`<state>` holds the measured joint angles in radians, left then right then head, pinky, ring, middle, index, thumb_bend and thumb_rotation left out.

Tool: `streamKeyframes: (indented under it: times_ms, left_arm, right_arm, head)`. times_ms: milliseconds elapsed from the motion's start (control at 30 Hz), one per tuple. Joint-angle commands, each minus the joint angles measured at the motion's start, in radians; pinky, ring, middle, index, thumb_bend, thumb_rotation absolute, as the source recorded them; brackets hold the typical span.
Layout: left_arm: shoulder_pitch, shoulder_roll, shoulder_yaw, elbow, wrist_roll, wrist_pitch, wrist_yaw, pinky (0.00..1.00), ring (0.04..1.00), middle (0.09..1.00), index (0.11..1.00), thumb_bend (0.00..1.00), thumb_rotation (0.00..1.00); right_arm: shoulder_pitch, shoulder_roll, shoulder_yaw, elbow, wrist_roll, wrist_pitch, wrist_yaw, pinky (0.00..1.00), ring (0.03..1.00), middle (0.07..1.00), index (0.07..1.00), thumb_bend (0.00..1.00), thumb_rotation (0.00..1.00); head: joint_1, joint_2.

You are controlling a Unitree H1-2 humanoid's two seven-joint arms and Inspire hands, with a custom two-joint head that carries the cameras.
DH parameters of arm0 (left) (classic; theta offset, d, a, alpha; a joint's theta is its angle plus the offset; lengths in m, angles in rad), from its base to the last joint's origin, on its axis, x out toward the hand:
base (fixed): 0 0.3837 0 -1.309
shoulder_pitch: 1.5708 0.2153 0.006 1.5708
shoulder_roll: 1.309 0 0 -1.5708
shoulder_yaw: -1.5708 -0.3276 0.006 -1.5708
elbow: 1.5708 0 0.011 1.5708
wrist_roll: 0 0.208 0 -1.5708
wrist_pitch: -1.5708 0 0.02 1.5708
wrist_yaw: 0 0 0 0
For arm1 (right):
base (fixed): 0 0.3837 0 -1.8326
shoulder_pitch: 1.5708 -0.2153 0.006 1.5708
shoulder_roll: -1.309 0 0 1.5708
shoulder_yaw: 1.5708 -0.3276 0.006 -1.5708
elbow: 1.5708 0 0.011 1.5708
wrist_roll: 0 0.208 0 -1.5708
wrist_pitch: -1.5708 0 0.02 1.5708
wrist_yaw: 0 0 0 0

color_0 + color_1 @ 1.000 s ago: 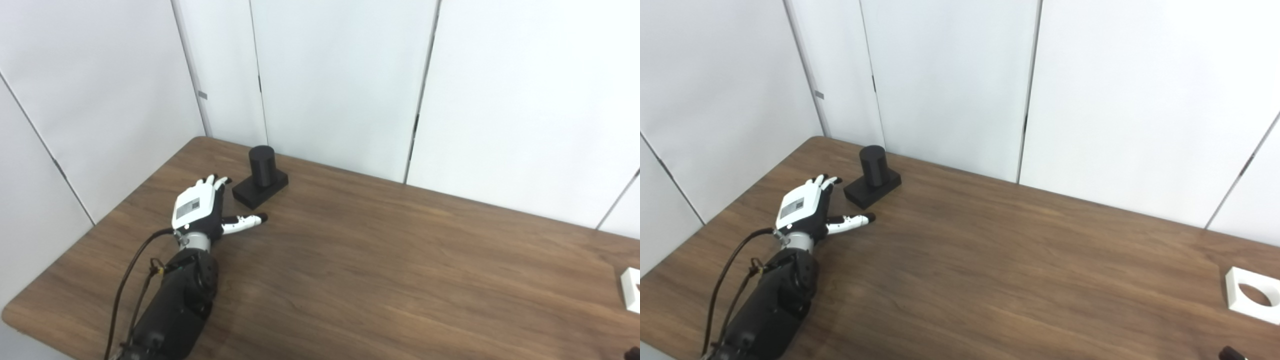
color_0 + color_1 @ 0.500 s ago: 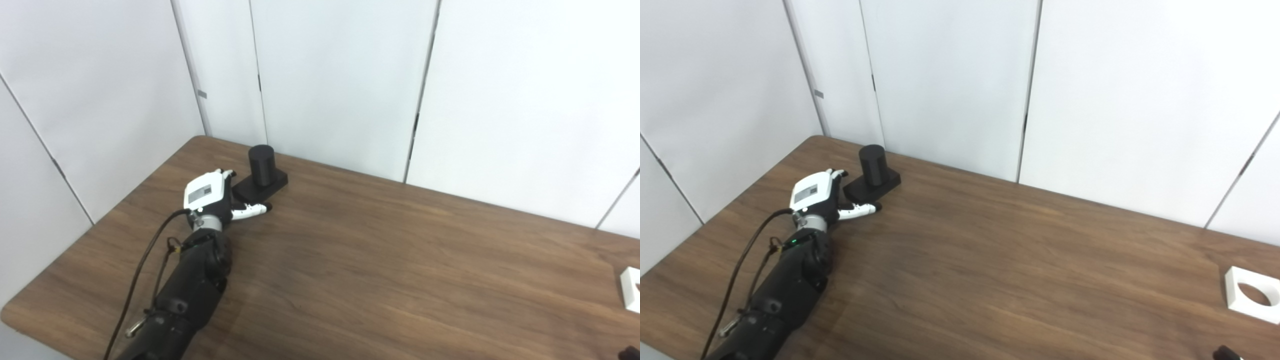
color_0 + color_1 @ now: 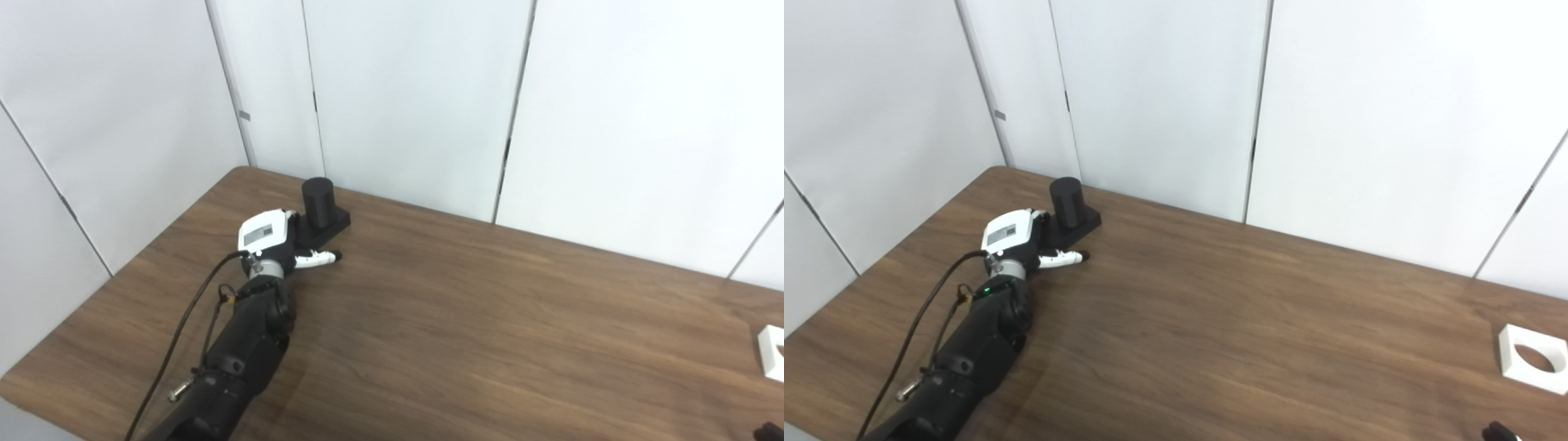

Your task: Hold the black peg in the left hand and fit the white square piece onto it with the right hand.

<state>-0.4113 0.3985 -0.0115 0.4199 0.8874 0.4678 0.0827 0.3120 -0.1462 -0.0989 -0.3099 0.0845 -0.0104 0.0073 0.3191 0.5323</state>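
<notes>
Right eye view: I'm reaching my left hand [image 3: 1013,239], fingers spread and grasping nothing, against the black peg [image 3: 1067,201] at the far left; a misjudged push risks sliding it. White square piece [image 3: 1534,366] is waiting far right.

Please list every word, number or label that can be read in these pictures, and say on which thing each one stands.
No text can be read.
Left hand: a grey label on its white back, too small and blurred to read.
Black peg, white square piece, table and wall panels: no writing visible.
</notes>
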Motion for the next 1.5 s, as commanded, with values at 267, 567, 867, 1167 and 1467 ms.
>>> streamKeyframes:
  times_ms: [267, 567, 867, 1167, 1467]
  left_arm:
    - [-0.059, 0.024, 0.001, 0.046, -0.048, -0.035, 0.209, 0.9, 0.876, 0.792, 0.504, 0.6, 0.11]
    - [-0.06, 0.037, -0.037, 0.046, -0.071, -0.01, 0.231, 0.87, 0.828, 0.718, 0.482, 0.52, 0.05]
    - [-0.05, 0.042, -0.051, 0.024, -0.099, -0.016, 0.22, 0.8, 0.804, 0.703, 0.482, 0.52, 0.05]
    - [0.055, 0.047, -0.043, -0.183, -0.187, -0.05, 0.152, 0.75, 0.819, 0.73, 0.484, 0.52, 0.05]
    - [0.258, 0.008, -0.078, -0.605, -0.257, -0.112, 0.009, 0.71, 0.815, 0.749, 0.484, 0.51, 0.05]
  right_arm:
    - [-0.009, -0.019, 0.002, -0.001, 0.05, -0.02, 0.053, 0.92, 0.92, 0.903, 0.877, 0.77, 1.0]
    - [-0.011, -0.018, -0.004, 0.003, 0.059, -0.02, 0.058, 0.93, 0.926, 0.911, 0.884, 0.77, 0.99]
    - [-0.014, -0.012, -0.004, -0.006, 0.052, -0.005, 0.05, 0.93, 0.927, 0.916, 0.888, 0.75, 1.0]
    - [-0.01, -0.001, -0.004, -0.03, 0.039, 0.025, 0.038, 0.94, 0.919, 0.899, 0.871, 0.73, 1.0]
    - [-0.004, 0.005, -0.002, -0.052, 0.037, 0.037, 0.038, 0.95, 0.92, 0.893, 0.87, 0.69, 1.0]
  head:
    - [0.005, 0.003]
    - [0.008, 0.004]
    - [-0.002, 0.006]
    - [-0.034, 0.021]
    - [-0.073, 0.052]
